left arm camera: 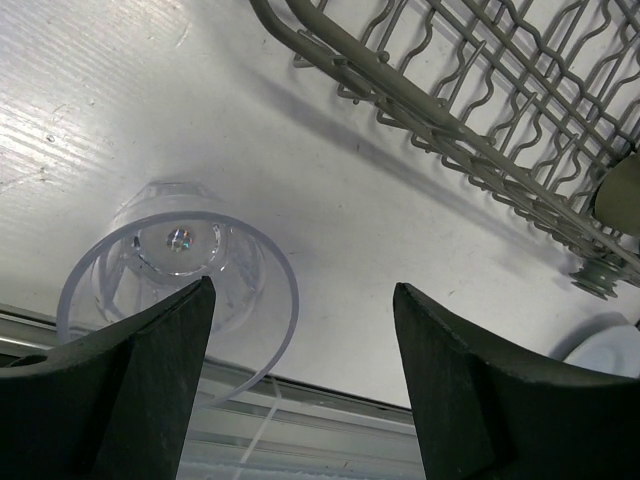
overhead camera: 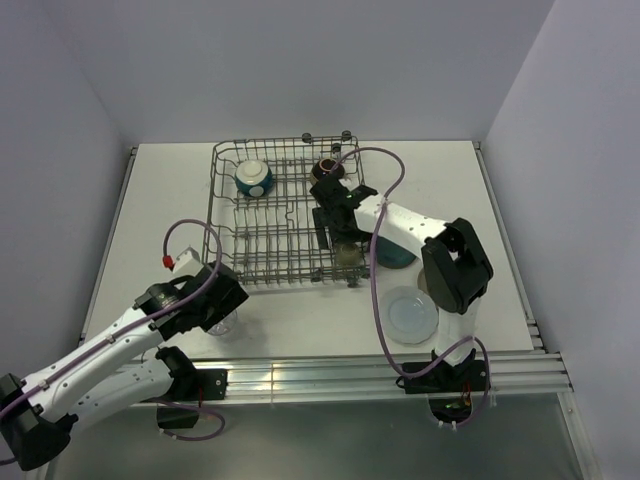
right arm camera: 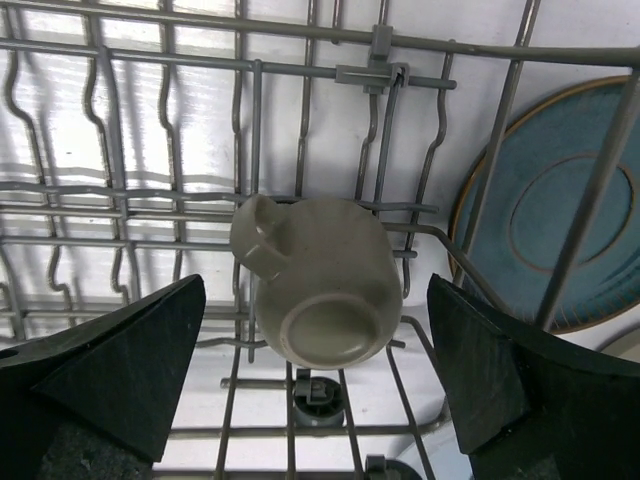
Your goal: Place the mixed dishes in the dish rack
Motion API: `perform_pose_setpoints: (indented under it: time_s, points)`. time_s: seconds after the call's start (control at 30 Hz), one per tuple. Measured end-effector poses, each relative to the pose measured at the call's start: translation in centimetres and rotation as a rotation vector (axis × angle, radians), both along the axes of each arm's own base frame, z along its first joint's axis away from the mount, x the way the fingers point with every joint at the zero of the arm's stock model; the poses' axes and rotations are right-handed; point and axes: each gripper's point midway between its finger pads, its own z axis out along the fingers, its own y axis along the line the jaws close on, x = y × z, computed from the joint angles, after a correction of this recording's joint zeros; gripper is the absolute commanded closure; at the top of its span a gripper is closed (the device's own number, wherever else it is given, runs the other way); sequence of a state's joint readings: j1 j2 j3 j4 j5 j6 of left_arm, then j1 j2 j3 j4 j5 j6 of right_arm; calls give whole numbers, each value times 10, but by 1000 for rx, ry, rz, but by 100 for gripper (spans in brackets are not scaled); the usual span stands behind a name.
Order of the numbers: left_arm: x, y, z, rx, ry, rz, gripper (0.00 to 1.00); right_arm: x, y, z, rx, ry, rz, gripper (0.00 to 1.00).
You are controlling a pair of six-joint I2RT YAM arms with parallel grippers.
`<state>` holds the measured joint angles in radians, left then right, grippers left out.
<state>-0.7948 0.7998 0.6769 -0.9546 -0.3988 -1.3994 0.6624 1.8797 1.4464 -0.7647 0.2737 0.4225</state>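
The dish rack [overhead camera: 280, 215] stands mid-table. In it are the teal bowl [overhead camera: 253, 178], the dark brown bowl [overhead camera: 327, 167] and the olive-grey mug [overhead camera: 347, 255]. In the right wrist view the mug [right arm camera: 320, 285] lies base-up on the rack wires [right arm camera: 130, 180]. My right gripper [right arm camera: 316, 282] hangs open above it, one finger on each side, not touching it. The clear glass [left arm camera: 175, 290] stands on the table near the rack's near left corner. My left gripper [left arm camera: 303, 295] is open and empty. Its left finger [left arm camera: 150, 380] overlaps the glass rim. The beige plate is only partly visible.
A teal plate [overhead camera: 395, 250] sits just outside the rack's right side and also shows in the right wrist view [right arm camera: 560, 220]. A pale-blue plate [overhead camera: 410, 313] lies on the table near the right arm's base. The table's metal front rail [left arm camera: 330, 425] runs just in front of the glass.
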Motion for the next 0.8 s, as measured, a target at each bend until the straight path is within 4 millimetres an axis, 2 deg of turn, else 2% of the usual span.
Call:
perform_pose_setpoints:
  time_s: [0.1, 0.2, 0.3, 0.33, 0.37, 0.43, 0.47, 0.53, 0.57, 0.6, 0.67, 0.73, 0.8]
  points:
    - [2, -2, -4, 13, 12, -1, 25, 0, 0, 13, 22, -26, 0, 0]
    - [5, -5, -8, 24, 19, -7, 29, -3, -1, 38, 64, -74, 0, 0]
    - [7, -7, -12, 35, 28, -11, 37, -10, -4, 76, 131, -152, 0, 0]
    - [8, -8, -13, 41, 30, -14, 39, -14, -5, 93, 163, -186, 2, 0]
    - [8, -8, -15, 44, 33, -16, 46, -18, -7, 113, 202, -229, 2, 0]
    - [8, -9, -18, 47, 33, -21, 51, -29, -12, 148, 272, -303, 4, 0]
    - [8, -9, -21, 47, 35, -23, 60, -35, -15, 165, 308, -341, 4, 0]
    - [5, -7, -26, 50, 44, -28, 69, -49, -26, 203, 384, -428, 1, 0]
    - [4, -6, -29, 52, 49, -31, 79, -54, -30, 215, 408, -457, 0, 0]
    - [2, -6, -31, 51, 52, -29, 84, -62, -37, 230, 439, -492, 0, 0]
    - [1, -6, -29, 40, 45, -35, 100, -72, -43, 244, 474, -524, 1, 0]
    - [1, -5, -24, 26, 24, -45, 100, -83, -49, 252, 505, -544, 6, 0]
    - [2, -7, -14, -9, -14, -49, 100, -92, -51, 248, 523, -533, 14, 0]
